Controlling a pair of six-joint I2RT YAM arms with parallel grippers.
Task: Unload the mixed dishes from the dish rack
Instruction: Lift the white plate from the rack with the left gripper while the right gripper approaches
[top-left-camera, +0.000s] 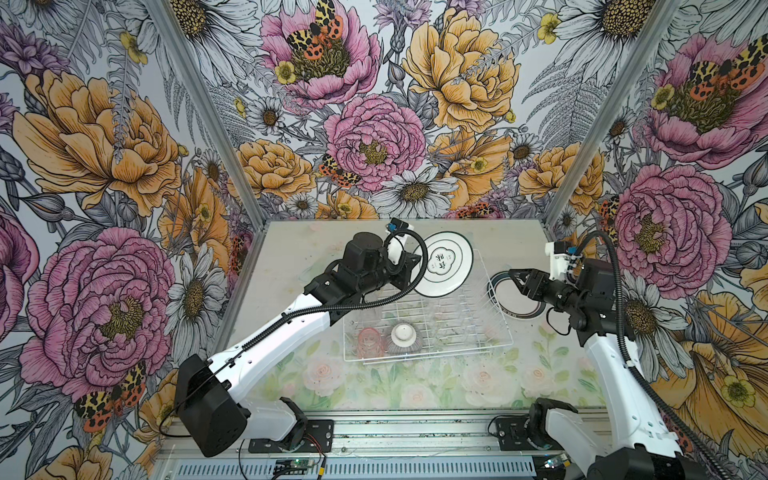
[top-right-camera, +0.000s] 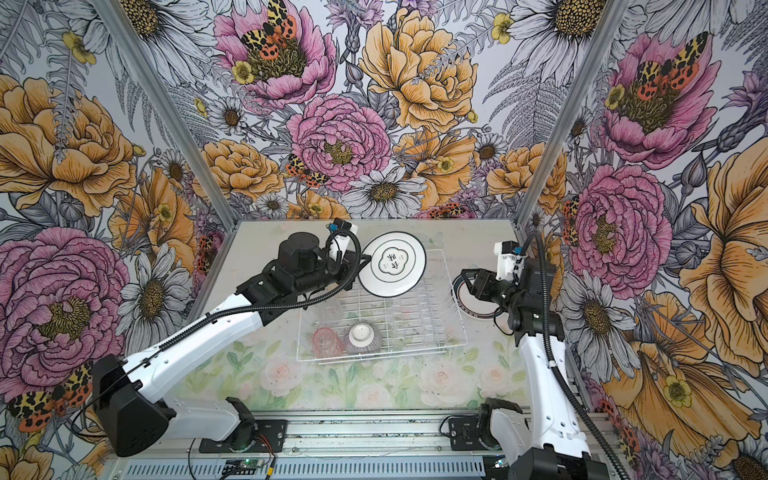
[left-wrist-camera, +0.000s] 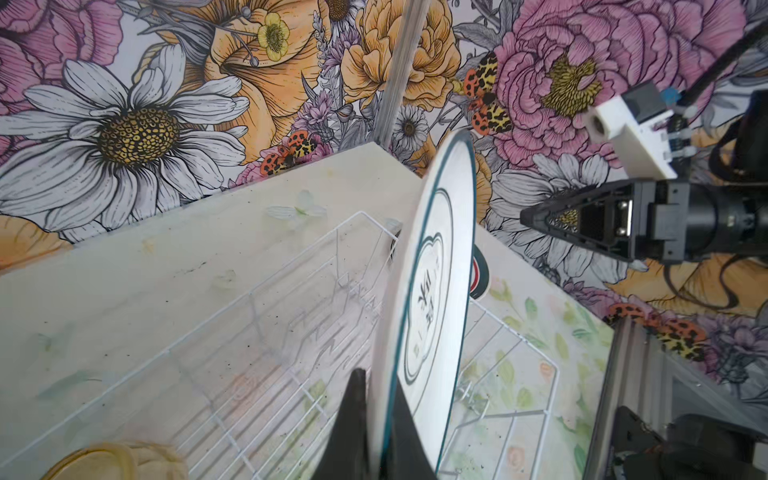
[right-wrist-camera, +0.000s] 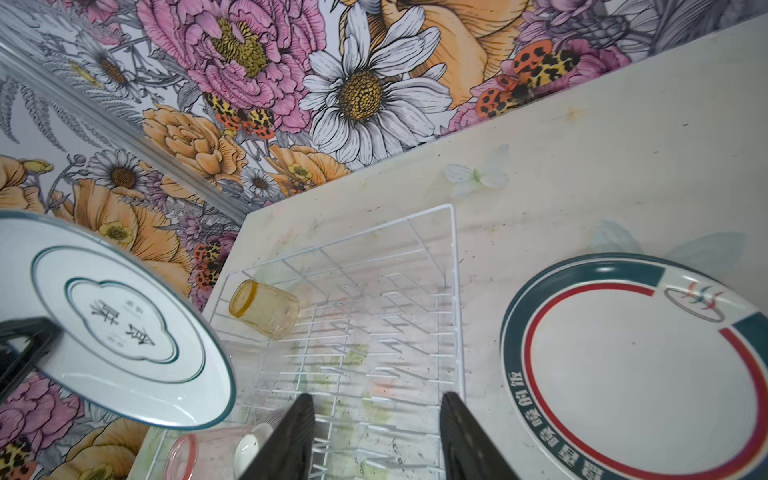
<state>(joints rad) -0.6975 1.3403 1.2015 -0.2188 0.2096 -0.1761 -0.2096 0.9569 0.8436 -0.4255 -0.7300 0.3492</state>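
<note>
Left fingers (left-wrist-camera: 353, 415) are clamped on the rim of a white plate (top-left-camera: 442, 264), held on edge above the upper left part of the dish rack (top-left-camera: 461, 320) at frame centre. Right fingers (right-wrist-camera: 297, 424) stand apart, empty, over a second plate (top-left-camera: 515, 305) lying on the worktop (top-left-camera: 291, 257) right of the rack. A pink tumbler (top-left-camera: 371, 343) and a striped bowl (top-left-camera: 404, 338) sit in the rack's lower left corner.

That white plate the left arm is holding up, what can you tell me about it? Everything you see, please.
The plate is round, white and glossy, perhaps ceramic or melamine. A thin dark teal line runs round its rim, a second ring sits inside, and a cloud-shaped outline in the middle frames dark characters. The left claw pinches its edge, holding it tilted on edge above the far end of the dish rack. Nothing but the claw seems to touch it.
</note>
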